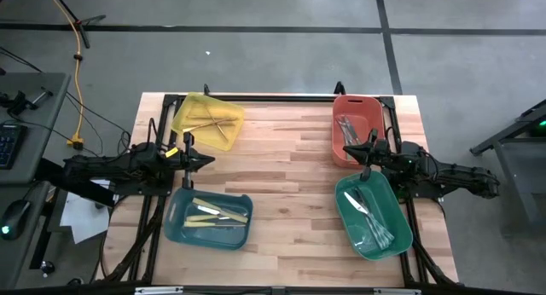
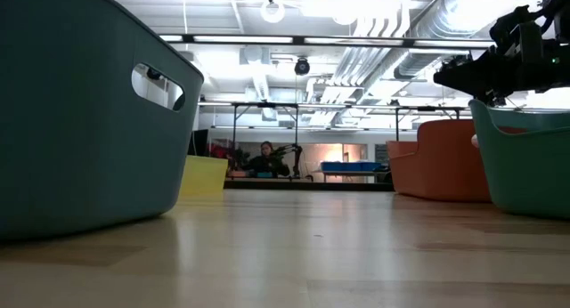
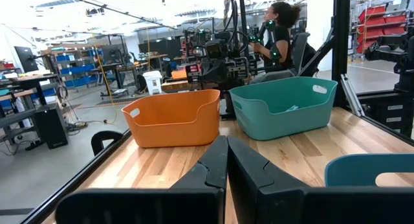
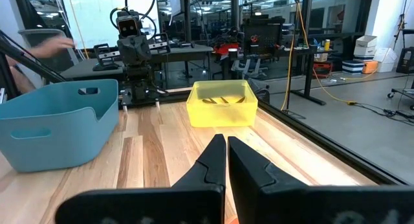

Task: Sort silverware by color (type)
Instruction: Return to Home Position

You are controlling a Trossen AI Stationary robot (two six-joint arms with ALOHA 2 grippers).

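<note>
Left pincer (image 1: 207,161) and right pincer (image 1: 348,152) are seen closed on nothing, facing across the pale wooden desk (image 1: 290,184), with the thin multicoloured silverware (image 1: 218,215) all lodged in coloured plastic bins (image 1: 358,99) beside them (none lying loose between).

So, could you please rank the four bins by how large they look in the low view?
1. Blue bin, nearest the camera.
2. Green bin, partly cut off by the edge.
3. Orange bin, only slightly smaller.
4. Yellow bin, farthest back.
Nearness causes this; from above all four look much alike.
</note>
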